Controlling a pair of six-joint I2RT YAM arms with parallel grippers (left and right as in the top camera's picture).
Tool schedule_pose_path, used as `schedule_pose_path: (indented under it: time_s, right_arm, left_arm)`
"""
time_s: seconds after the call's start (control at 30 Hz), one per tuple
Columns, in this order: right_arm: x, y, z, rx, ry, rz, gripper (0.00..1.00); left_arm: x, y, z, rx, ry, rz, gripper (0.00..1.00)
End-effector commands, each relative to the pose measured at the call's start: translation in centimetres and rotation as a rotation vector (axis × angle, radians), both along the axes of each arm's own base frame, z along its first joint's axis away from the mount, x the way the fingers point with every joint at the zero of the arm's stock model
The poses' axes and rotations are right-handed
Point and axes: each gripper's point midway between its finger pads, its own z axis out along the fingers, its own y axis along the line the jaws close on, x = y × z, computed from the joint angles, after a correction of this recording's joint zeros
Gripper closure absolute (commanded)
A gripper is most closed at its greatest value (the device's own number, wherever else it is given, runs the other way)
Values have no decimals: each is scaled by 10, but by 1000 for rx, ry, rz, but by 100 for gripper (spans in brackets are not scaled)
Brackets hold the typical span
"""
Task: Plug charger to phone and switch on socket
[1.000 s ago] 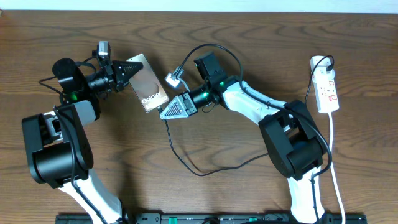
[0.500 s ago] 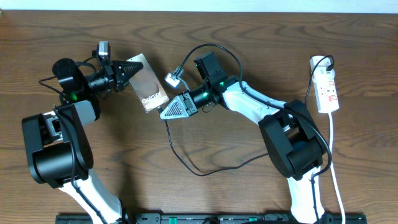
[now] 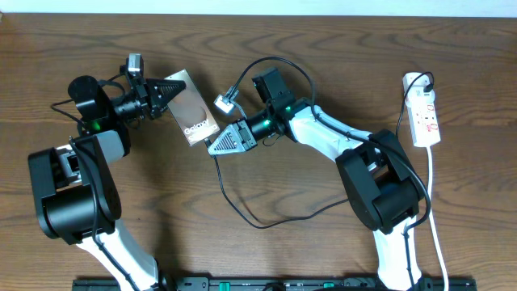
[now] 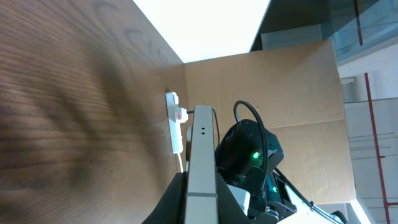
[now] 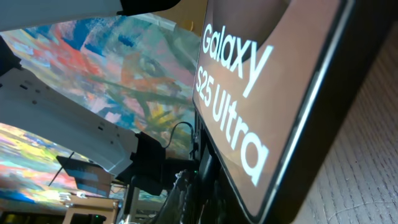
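The phone point(image 3: 192, 110) is a bronze slab lettered "Galaxy", lying at a slant between the two arms. My left gripper point(image 3: 166, 93) is shut on its upper left end; in the left wrist view the phone's pale edge point(image 4: 202, 149) stands between the black fingers point(image 4: 230, 202). My right gripper point(image 3: 212, 147) sits at the phone's lower end, fingers drawn to a point, with the charger point(image 3: 242, 212) trailing from its tip in a long black loop. The phone's face point(image 5: 261, 74) fills part of the right wrist view. The socket point(image 3: 424, 113) lies at the far right, also seen as the white socket point(image 4: 176, 124).
A small camera is mounted above the right gripper. The socket's white cord point(image 3: 435, 210) runs down the table's right side. A cardboard wall point(image 4: 273, 81) stands beyond the table's right edge.
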Motion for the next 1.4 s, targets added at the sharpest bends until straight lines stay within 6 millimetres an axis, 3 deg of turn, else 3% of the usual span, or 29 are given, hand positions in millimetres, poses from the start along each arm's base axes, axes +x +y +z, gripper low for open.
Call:
schedule_pose_path:
  time_s: [0.0, 1.03, 1.07, 1.13, 1.2, 1.23, 1.37]
  right_arm:
    - [-4, 0, -5, 3, 24, 16, 94]
    - [8, 1, -1, 11, 3, -15, 93]
    - [8, 1, -1, 11, 4, -15, 87]
    - [7, 1, -2, 8, 8, -15, 60]
    - [7, 1, -2, 6, 12, -14, 28]
    - [7, 1, -2, 5, 12, -14, 2]
    - [7, 1, -2, 5, 13, -13, 1]
  left_arm:
    - [-2, 1, 1, -4, 1, -18, 92]
    - [-10, -2, 1, -9, 0, -69, 93]
    - [-10, -2, 1, -9, -1, -67, 92]
    - [-9, -2, 1, -8, -1, -61, 93]
    - [-9, -2, 1, -8, 0, -58, 93]
    - [-8, -1, 1, -7, 0, -54, 93]
    - [-7, -1, 1, -7, 0, -45, 92]
